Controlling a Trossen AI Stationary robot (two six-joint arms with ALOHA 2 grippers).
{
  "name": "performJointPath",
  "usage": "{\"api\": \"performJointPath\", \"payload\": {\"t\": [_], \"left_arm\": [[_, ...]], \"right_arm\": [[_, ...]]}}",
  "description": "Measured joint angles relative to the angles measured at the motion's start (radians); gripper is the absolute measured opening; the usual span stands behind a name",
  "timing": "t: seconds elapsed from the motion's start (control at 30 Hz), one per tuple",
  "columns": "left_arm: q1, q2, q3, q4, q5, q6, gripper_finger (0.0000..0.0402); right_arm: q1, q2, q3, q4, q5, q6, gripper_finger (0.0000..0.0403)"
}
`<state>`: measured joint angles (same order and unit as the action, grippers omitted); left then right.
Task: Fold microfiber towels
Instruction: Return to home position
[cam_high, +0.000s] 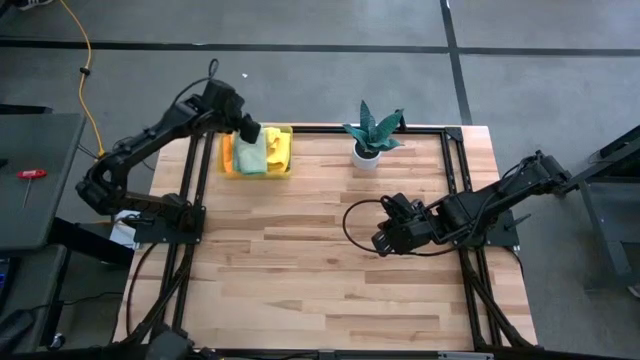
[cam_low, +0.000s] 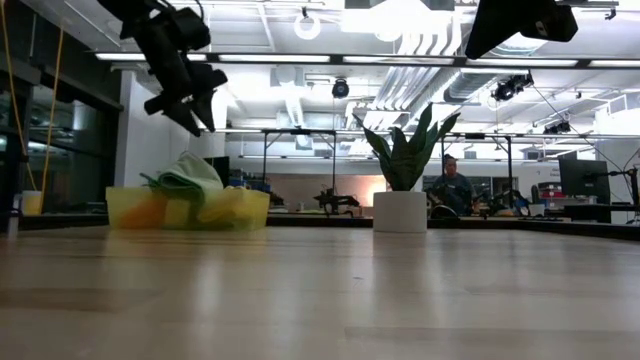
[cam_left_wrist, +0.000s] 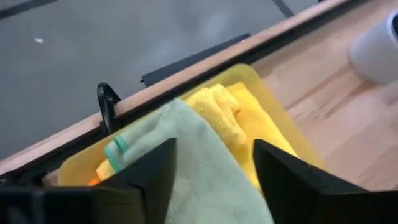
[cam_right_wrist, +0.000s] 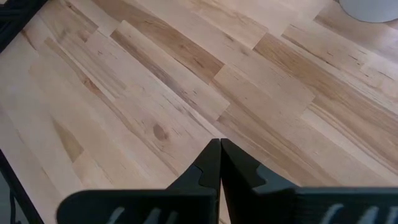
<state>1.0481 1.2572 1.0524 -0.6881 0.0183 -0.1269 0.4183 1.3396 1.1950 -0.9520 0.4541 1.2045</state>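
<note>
1. Soft, fuzzy green towel (cam_left_wrist: 193, 162) lay rumpled atop folded yellow towel (cam_left_wrist: 249, 121) inside translucent yellow plastic bin (cam_high: 287, 172), table's (cam_high: 300, 280) eleven o'clock.
2. Left fingers (cam_left_wrist: 152, 180) hovered above, spread, empty.
3. Right fingers (cam_right_wrist: 206, 171) pressed together, three o'clock.
4. Orange towel (cam_low: 140, 212) mostly hidden.

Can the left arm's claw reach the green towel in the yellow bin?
Probably yes: the left claw hangs open just above the green towel, topmost in the bin, nothing between them. The right claw waits shut, farther off.
</note>
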Motion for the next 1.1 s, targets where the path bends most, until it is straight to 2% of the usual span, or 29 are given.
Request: {"api": "performJointPath", "payload": {"t": [0.1,0.2,0.27,0.4,0.7,0.9,1.1], "left_arm": [[-0.054,0.000,-0.045,0.010,-0.065,0.000,0.0143],[-0.102,0.000,-0.116,0.035,-0.131,0.000,0.0049],[-0.116,0.001,-0.168,0.058,-0.178,-0.011,0.0015],[-0.091,0.002,-0.256,0.106,-0.258,-0.062,0.0006],[-0.089,0.042,-0.360,0.219,-0.275,-0.100,0.0000],[-0.111,0.129,-0.359,0.217,-0.325,-0.089,0.0000],[-0.123,0.065,-0.292,0.203,-0.313,-0.126,0.0000]], "right_arm": [[0.000,0.000,0.000,0.000,0.001,-0.001,0.0000],[0.000,0.000,0.000,0.000,0.006,-0.008,0.0000],[-0.006,0.000,0.000,0.000,0.006,-0.010,0.0000],[-0.012,0.000,0.000,0.000,0.006,-0.011,0.0000],[-0.039,0.000,0.000,0.059,0.000,-0.040,0.0000],[-0.045,0.000,0.000,0.076,-0.018,-0.060,0.0000],[-0.047,0.000,0.000,0.078,0.005,-0.084,0.0000]]}}
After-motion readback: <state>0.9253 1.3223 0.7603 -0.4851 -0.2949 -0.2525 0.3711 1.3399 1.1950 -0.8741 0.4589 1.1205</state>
